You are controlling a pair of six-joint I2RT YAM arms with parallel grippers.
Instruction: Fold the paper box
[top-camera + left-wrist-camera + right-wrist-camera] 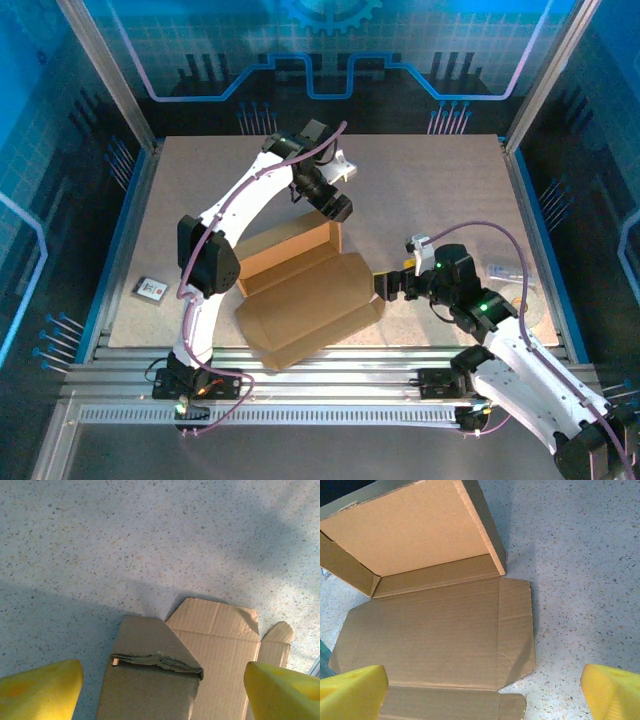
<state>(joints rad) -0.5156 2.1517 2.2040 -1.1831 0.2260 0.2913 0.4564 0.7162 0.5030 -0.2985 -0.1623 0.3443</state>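
You've got a speckled beige surface point(430, 190) w/ blue trim point(105, 290) down both sides. The back wall point(200, 40) is glowing blue: grid pattern, circuit-style lines & a gear graphic point(330, 10) at top centre. The side walls point(40, 200) are the same blue w/ pin-like marks. Two slanted metal posts point(105, 70) frame the back corners. At the near edge there are slotted aluminium rails point(380, 375), then a perforated strip point(330, 413). Up close the surface looks grey-white w/ dark flecks. Soft shadows lie across it & the light has a blue cast.
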